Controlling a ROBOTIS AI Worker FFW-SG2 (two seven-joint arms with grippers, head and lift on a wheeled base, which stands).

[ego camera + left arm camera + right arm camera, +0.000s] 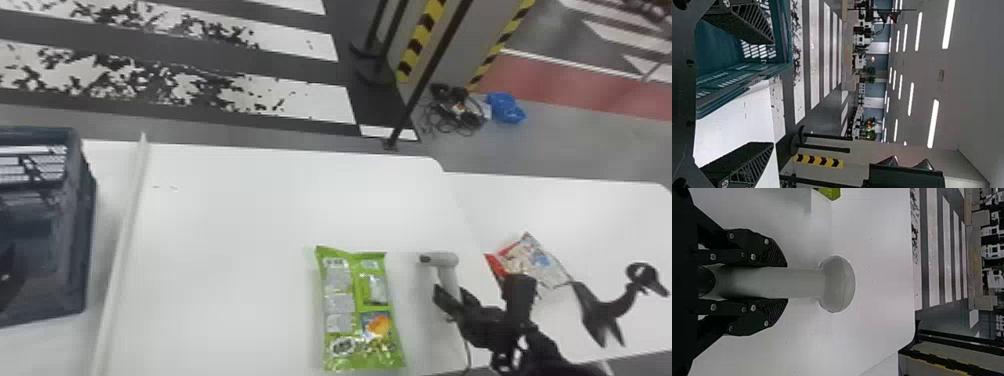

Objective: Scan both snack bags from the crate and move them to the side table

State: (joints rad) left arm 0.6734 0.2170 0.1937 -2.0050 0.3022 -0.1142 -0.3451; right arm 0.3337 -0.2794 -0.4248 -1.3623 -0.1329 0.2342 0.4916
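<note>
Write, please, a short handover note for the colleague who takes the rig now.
Left gripper: open, by the crate.
Right gripper: shut on the scanner handle.
Green snack bag: on the main table, left of the scanner.
Red-and-white snack bag: on the side table.
Done: one bag delivered; its scan cannot be confirmed.
Left: scan the green bag, if not already scanned, then move it over.

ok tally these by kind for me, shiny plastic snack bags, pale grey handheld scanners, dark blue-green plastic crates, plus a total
Snack bags: 2 (rectangular green plastic bag, red-and-white plastic bag)
Scanners: 1 (pale grey, round-handled plastic scanner)
Crates: 1 (dark blue-green, open plastic crate)
Total: 4
</note>
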